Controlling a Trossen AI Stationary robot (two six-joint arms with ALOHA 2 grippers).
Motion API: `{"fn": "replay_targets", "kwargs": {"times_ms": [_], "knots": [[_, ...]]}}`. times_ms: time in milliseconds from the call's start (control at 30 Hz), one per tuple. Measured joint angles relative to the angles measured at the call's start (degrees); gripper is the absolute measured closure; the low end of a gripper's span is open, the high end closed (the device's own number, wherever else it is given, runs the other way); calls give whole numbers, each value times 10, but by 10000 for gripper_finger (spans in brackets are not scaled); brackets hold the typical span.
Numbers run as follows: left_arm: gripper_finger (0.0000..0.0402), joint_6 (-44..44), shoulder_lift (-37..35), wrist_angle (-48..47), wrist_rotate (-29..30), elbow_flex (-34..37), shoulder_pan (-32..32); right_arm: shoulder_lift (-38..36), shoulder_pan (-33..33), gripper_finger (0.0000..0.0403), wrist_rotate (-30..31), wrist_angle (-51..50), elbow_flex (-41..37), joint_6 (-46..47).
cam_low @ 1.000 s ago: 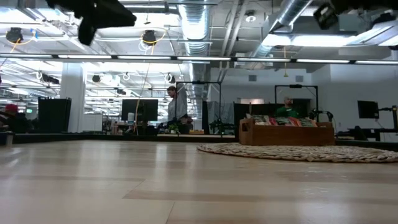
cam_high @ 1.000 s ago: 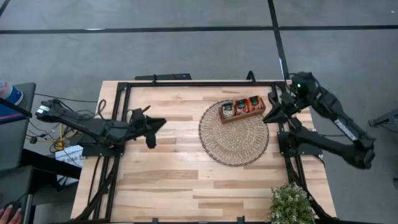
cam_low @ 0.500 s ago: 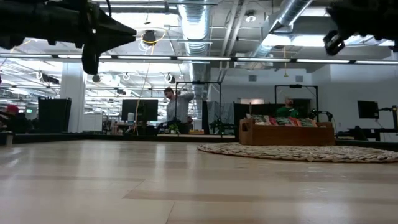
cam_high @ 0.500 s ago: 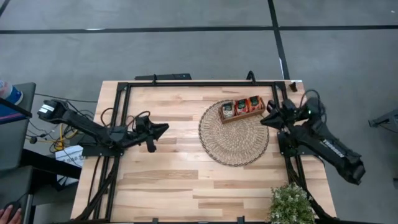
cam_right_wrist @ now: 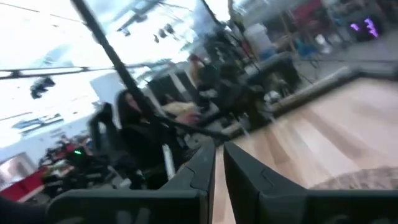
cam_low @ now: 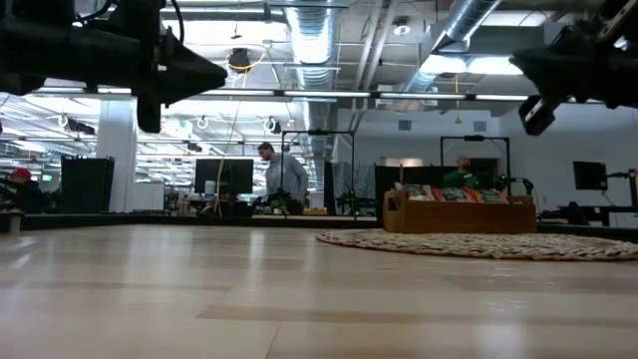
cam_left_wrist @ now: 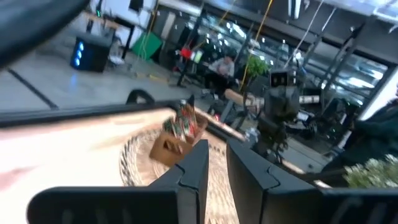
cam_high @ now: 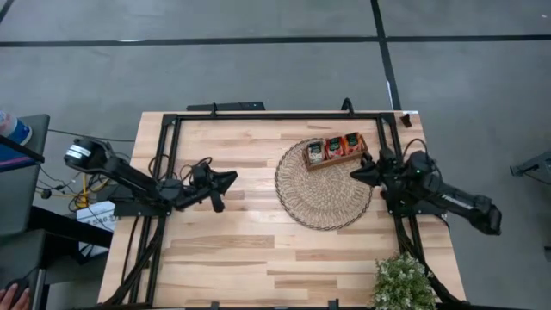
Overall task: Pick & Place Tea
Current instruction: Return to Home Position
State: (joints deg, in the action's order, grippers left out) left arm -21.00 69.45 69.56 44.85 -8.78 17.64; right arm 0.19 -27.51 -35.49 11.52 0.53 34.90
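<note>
The tea (cam_high: 334, 145) was seen in the tray (cam_high: 337, 161), far right; left gripper (cam_high: 228, 177) and right gripper (cam_high: 355, 171) were held closed, empty.

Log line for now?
tea: in wooden tray on wicker mat | left pincer: shut, over left of table | right pincer: shut, over right edge of mat

Grey floor (cam_high: 258, 73) — exposed ceiling ducts (cam_low: 317, 40)

High camera: we look straight down on the woven mat (cam_high: 324, 184). Low camera: we sight level across the tabletop (cam_low: 249, 299) toward it. Left wrist camera faces it, nearer; all three share it.
</note>
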Motion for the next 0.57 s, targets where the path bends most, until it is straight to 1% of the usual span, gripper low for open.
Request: {"fn": "replay_targets", "kwargs": {"times_ms": [67,133,233,300,367,433,500,567], "knots": [[353,32,23,48,-1,0,-1,7,39,378,38,-12,0,-28],[353,66,39,84,-6,0,0,8,76,377,56,-4,0,-45],[353,106,47,147,-16,7,1,8,116,375,58,6,0,-52],[353,140,43,201,-41,28,1,8,132,374,60,5,0,-52],[353,145,10,203,-64,53,1,4,137,374,63,10,0,-50],[353,121,-25,198,-78,81,5,-1,135,374,62,11,0,-47],[353,99,-46,159,-88,83,5,-1,135,374,58,16,0,-45],[353,110,-79,122,-88,81,4,-1,135,373,58,16,1,-44]]}}
